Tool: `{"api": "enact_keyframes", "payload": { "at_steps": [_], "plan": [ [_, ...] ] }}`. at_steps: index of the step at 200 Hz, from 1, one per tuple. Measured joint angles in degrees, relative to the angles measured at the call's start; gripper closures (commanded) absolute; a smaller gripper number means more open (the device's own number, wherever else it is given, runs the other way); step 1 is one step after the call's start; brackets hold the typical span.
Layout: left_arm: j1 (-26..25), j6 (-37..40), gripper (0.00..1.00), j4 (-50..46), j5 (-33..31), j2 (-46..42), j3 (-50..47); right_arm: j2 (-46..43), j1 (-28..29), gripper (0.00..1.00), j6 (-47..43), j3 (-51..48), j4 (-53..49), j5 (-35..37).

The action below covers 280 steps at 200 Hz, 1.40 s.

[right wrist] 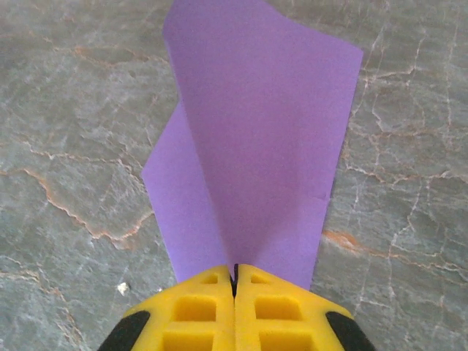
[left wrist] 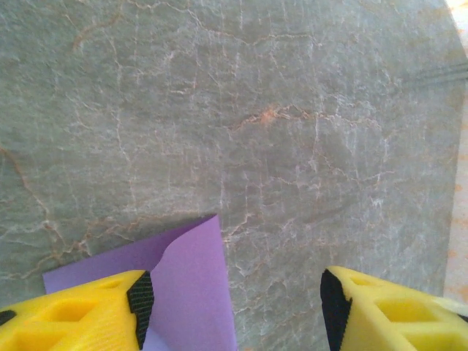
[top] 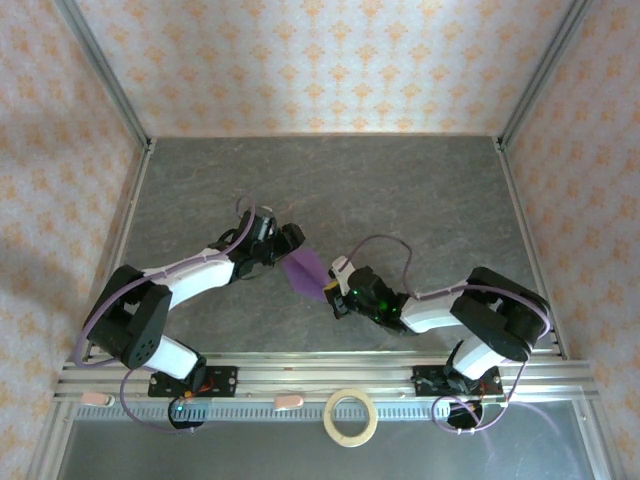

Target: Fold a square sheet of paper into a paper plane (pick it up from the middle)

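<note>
Right claw [right wrist: 235, 274] clenched on the near edge of the purple paper sheet [right wrist: 256, 146]. Sheet is part-folded, one flap lifted, the rest flat on the grey surface [right wrist: 73, 146] between the two arms. Left claw [left wrist: 238, 300] released, jaws apart, one pad just beside the sheet.

Risk: with a single pinch point, any pull may drag or tear the sheet. The unheld flap may spring open and skew the crease.

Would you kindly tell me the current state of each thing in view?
Paper: partly folded, one flap raised, pinched at one end.
Right gripper: jaws shut on the paper.
Left gripper: jaws open, holding nothing.
Tape ring: lying flat, apart from both arms.
</note>
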Motion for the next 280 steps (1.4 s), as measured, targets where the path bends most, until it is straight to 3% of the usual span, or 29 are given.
{"api": "enact_keyframes", "payload": {
  "at_steps": [56, 81, 90, 134, 167, 216, 257, 280],
  "plan": [
    [-1.18, -2.78, 0.35, 2.82, 3.08, 1.31, -0.52, -0.02, 0.0, 1.0, 0.26, 0.0, 0.28, 0.07],
    [-1.29, -4.22, 0.3, 2.82, 3.37, 2.54, -0.81, 0.0, -0.02, 1.0, 0.42, 0.0, 0.28, 0.31],
    [-1.29, -4.26, 0.24, 2.62, 2.97, 2.21, -1.01, 0.0, -0.02, 1.0, 0.44, 0.0, 0.28, 0.48],
    [-1.09, -4.7, 0.22, -0.17, -2.14, -4.52, -1.01, 0.0, -0.02, 1.0, 0.42, 0.0, 0.28, 0.94],
    [-1.2, -5.38, 0.25, 0.0, -2.49, -6.75, -1.16, 0.0, -0.02, 1.0, 0.42, 0.0, 0.28, 1.14],
    [-4.42, -6.95, 0.3, 1.51, 1.09, -0.28, -1.49, 0.15, -0.02, 0.99, 0.42, 0.0, 0.35, 1.14],
    [-4.52, -7.3, 0.41, 2.45, 2.82, 3.87, -1.36, 0.24, -0.02, 0.96, 0.39, 0.0, 0.72, 1.14],
    [-4.52, -7.15, 0.54, 2.49, 3.21, 4.39, -0.85, 0.24, -0.02, 0.96, 0.17, 0.0, 0.72, 1.44]
  ]
}}
